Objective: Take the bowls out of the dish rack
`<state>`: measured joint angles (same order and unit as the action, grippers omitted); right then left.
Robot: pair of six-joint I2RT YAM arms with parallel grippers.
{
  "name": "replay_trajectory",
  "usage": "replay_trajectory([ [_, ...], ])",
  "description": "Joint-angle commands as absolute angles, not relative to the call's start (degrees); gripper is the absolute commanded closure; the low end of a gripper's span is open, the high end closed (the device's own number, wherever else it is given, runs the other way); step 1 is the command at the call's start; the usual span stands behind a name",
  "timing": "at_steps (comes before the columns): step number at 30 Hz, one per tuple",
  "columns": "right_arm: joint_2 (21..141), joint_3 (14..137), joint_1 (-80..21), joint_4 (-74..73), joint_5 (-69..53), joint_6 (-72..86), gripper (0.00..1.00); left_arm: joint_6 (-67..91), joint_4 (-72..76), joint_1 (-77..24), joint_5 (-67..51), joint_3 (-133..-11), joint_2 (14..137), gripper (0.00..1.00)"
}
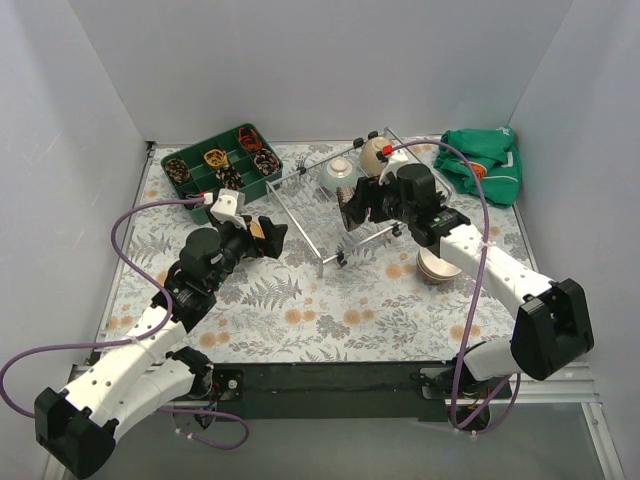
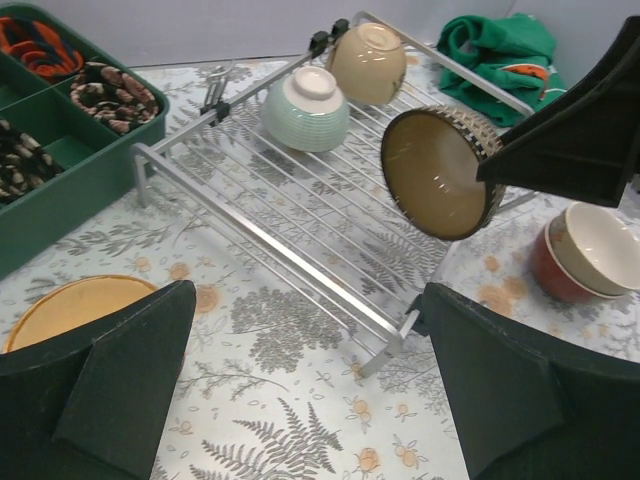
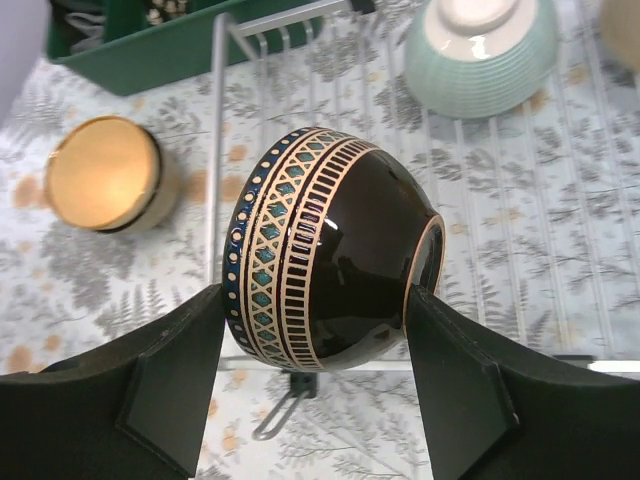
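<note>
Six bowls in view. Two on dish rack (image 2: 300,235), both foot-up: mint-green bowl (image 2: 305,108) on the bars toward the far rail, beige bowl (image 2: 367,62) just beyond it, tilted, at the far corner by a black clip (image 2: 320,40). Close together; contact between them not readable.

Dark brown bowl (image 3: 330,250) off the bars, clamped in right gripper (image 3: 312,300). One finger pressed at the patterned rim band, the other at the foot ring, jaws fairly wide and filled by the bowl. Bowl turned on its side, mouth facing the left arm, hanging above the near right part of the rack. No touch with the wires visible.

Left gripper (image 2: 305,300) spread fully wide, nothing between its fingers, hovering over the floral table (image 2: 300,420) just off the rack's near left rail. Tan bowl (image 2: 75,308) mouth-up on the table beside one finger, partly hidden by it; touching or apart, cannot tell. Apart from the rack.

Red bowl (image 2: 548,275) upright on the table right of the rack, cream bowl (image 2: 605,245) nested inside it.

Green tray (image 2: 60,190) near the rack's far left corner, coiled bands in its compartments. Green cloth (image 2: 495,50) bunched at the far right, beyond the rack.
</note>
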<state>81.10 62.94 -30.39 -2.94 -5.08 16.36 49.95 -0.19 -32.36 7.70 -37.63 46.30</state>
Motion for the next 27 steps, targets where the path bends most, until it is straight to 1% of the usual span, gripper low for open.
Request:
replay_trajectory([
  [1, 75.33, 59.25, -30.15, 12.91, -14.67, 25.65, 0.68, 53.34, 3.78, -32.08, 1.32, -36.83, 46.84, 0.02],
  [9, 71.19, 50.55, -30.32, 25.56, -26.08, 38.82, 0.68, 56.24, 8.69, -31.47, -5.79, -35.51, 48.34, 0.02],
  [13, 70.49, 48.0, -30.23, 31.98, -29.96, 44.11, 0.68, 57.39, 10.02, -31.29, -8.69, -35.16, 49.74, 0.05],
  [17, 70.84, 45.71, -30.32, 40.14, -33.13, 49.73, 0.68, 58.36, 10.63, -31.29, -10.28, -35.16, 51.15, 0.11],
  [21, 72.07, 43.77, -30.76, 47.17, -36.2, 54.75, 0.68, 59.06, 10.81, -31.11, -11.42, -35.42, 52.56, 0.22],
  [23, 72.77, 43.25, -31.02, 48.86, -36.82, 56.68, 0.68, 59.5, 10.72, -31.11, -11.69, -35.68, 53.26, 0.26],
  [24, 72.95, 43.16, -31.46, 50.61, -37.26, 57.21, 0.68, 59.85, 10.81, -31.2, -11.86, -35.6, 53.52, 0.3],
  [27, 73.74, 43.07, -32.08, 51.85, -37.7, 58.01, 0.68, 60.47, 10.55, -31.11, -12.3, -35.86, 54.4, 0.37],
])
